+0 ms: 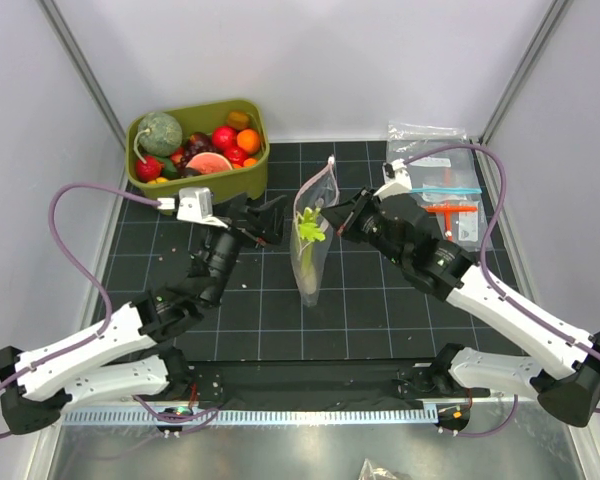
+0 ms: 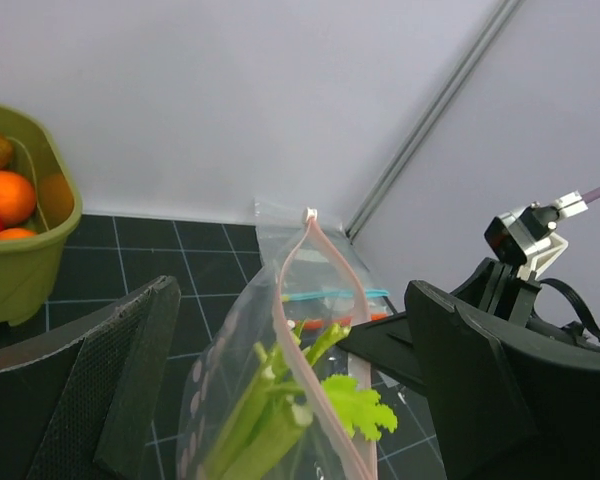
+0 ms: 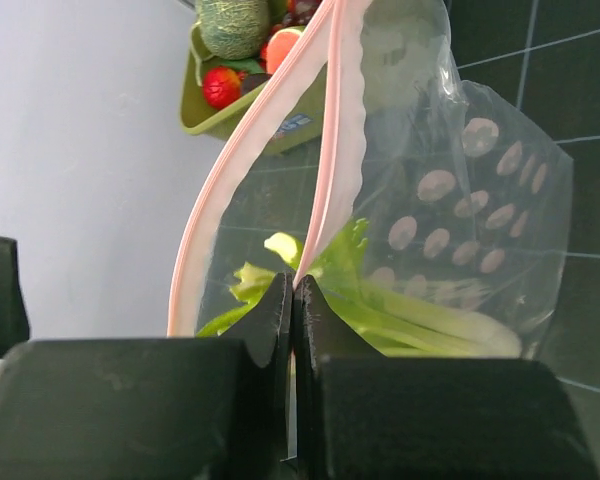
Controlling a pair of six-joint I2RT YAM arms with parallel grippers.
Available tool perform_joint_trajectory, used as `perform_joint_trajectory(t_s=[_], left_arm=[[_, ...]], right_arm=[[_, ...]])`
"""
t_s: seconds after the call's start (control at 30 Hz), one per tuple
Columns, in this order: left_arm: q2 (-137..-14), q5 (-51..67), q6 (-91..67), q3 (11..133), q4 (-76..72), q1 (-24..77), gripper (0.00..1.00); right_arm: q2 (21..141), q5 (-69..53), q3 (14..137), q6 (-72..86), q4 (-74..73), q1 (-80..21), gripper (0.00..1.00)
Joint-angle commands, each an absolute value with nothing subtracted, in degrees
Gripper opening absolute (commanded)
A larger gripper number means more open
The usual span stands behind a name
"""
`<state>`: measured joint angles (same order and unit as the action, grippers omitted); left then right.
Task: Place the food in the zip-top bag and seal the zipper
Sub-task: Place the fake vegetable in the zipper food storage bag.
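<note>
at far left one olive bin (image 1: 195, 111) holds a heap of toy food (image 1: 208, 150), too crowded to count. my left tool (image 1: 270, 221) stands spread wide just beside a zip-top bag (image 1: 318, 200), which hangs over mid-tabletop (image 1: 380, 320) with one green stalk (image 1: 307, 262) inside. my right tool (image 1: 342, 222) is pressed together, pinching the pink zipper (image 3: 220, 190) at the bag's open mouth.

The clear zip-top bag (image 1: 319, 200) hangs from my right tool, its pink zipper (image 3: 220, 190) unsealed, a leafy green-white stalk (image 1: 305, 258) inside.
</note>
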<state>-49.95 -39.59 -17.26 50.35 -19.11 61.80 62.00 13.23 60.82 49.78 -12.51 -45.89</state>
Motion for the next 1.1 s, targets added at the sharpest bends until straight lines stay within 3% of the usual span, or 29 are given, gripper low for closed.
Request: perform_joint_trajectory(t_s=[0.0,0.17,0.3,0.53,0.73,0.93,1.07], left_arm=[[-49.1,-39.5,-20.7,52.8,-9.0,61.8,0.98],[-52.8,-35.5,-21.5,58.0,-2.3,61.2,0.95],[-56.2,-31.5,-24.3,61.3,3.2,58.7,0.99],[-57.0,-23.9,-30.7,58.9,2.4,52.6,1.0],[-58.1,-17.0,-33.2,53.6,-2.7,47.3,1.0],[-63.6,-0.7,-39.0,54.1,-3.2,39.6,1.0],[-65.2,-0.2,-37.6,54.5,-3.2,39.5,1.0]], right_arm=[[61.2,16.8,64.7,45.1,-13.2,-45.6,0.01],[60.4,20.7,69.5,40.9,-17.5,-45.6,0.01],[58.8,27.2,76.5,35.8,-27.2,-45.6,0.01],[60.7,28.6,87.5,30.2,-38.2,-45.7,0.01],[59.9,25.9,77.0,28.3,-32.0,-45.6,0.01],[60.6,25.4,69.6,29.9,-27.3,-45.6,0.01],[60.7,25.3,65.9,30.4,-24.2,-45.6,0.01]])
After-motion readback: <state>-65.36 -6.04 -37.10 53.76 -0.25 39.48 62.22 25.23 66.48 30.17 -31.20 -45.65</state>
